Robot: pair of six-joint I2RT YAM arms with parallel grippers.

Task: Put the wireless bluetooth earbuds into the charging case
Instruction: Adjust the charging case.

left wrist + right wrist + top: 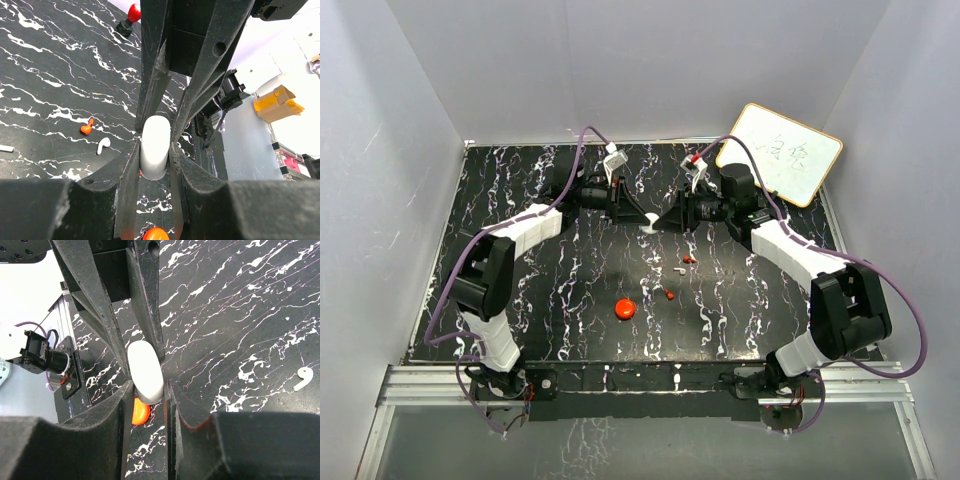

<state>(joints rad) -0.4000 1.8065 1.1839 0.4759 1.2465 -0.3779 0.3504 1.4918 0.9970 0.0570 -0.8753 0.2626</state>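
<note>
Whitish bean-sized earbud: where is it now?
In the top view the whitish earbud lies on the black marbled table, slightly right of centre, next to a small red earbud and right of the red round puck.

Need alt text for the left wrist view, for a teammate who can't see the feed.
The left gripper is shut on a white charging case, with the right gripper closed round its far end from the opposite side. On the black marbled table to the left lie a red earbud and a white earbud.

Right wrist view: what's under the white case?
An orange piece shows just below the white case; the case and fingers cover the rest, so what it is remains unclear.
</note>
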